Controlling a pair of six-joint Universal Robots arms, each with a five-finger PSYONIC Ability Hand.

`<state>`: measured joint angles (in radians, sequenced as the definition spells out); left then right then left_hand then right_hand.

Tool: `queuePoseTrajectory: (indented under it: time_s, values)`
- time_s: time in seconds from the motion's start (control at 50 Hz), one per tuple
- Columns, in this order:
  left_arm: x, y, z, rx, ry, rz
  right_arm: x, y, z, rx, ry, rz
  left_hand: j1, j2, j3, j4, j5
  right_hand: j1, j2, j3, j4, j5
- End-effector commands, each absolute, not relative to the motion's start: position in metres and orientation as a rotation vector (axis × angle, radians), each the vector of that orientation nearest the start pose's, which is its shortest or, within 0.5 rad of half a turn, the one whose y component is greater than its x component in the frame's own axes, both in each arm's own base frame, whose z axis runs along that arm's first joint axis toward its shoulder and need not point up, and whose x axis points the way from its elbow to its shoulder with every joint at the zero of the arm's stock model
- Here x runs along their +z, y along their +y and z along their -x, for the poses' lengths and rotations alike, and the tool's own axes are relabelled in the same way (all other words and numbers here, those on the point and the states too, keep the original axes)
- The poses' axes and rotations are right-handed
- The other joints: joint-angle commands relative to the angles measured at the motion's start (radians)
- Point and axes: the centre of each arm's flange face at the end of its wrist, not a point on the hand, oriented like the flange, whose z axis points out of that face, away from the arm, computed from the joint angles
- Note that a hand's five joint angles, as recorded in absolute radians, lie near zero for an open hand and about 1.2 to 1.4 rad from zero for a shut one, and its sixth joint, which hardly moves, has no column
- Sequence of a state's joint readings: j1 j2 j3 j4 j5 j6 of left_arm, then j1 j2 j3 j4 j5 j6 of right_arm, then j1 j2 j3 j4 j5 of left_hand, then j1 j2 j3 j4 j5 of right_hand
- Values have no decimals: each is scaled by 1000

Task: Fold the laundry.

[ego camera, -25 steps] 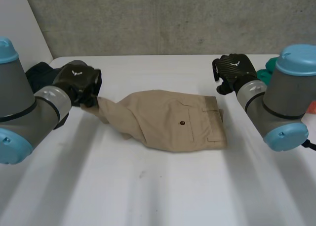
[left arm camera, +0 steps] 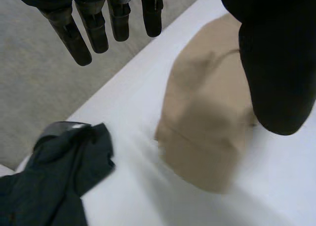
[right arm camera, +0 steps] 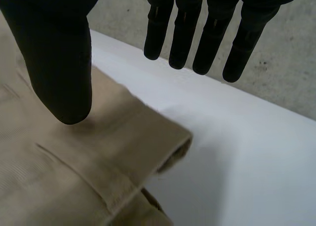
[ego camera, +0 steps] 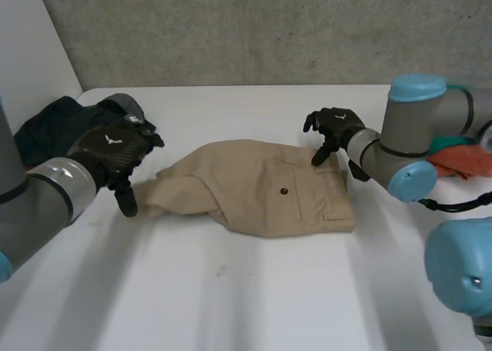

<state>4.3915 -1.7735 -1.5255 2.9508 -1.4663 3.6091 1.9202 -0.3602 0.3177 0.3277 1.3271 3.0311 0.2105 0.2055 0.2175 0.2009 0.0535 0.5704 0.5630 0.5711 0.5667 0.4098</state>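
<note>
The pants lie in the middle of the table, waistband to the right. The left hand is beside their left end, with a garment behind it. The right hand is over their far right corner, with more laundry farther right.

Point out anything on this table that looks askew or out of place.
The tan trousers are bunched and twisted at the end beside the left hand, not laid flat, while the waistband end by the right hand lies neat. A dark garment sits crumpled at the far corner of the table.
</note>
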Motion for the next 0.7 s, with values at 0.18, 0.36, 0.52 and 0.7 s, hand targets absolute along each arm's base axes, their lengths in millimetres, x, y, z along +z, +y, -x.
queuePoseTrajectory:
  time_s: [0.18,0.36,0.52,0.7]
  values:
    - [286,-313,217,-2080,2175,-919,156,-418,-321,-1660,2107,693,-36,-31,-43,-26,-54,826,833,825,830,812]
    - [267,-371,235,-2144,2256,-963,244,-378,-320,-1721,2027,814,-36,-31,-43,-26,-54,826,833,825,830,812]
    - [202,-394,253,-1946,2523,-1075,296,-310,-304,-1730,1976,1017,-36,-31,-43,-26,-54,826,833,825,830,812]
    - [160,-383,278,-1850,2611,-1334,320,-260,-294,-1813,1792,1103,-36,-31,-43,-26,-54,826,833,825,830,812]
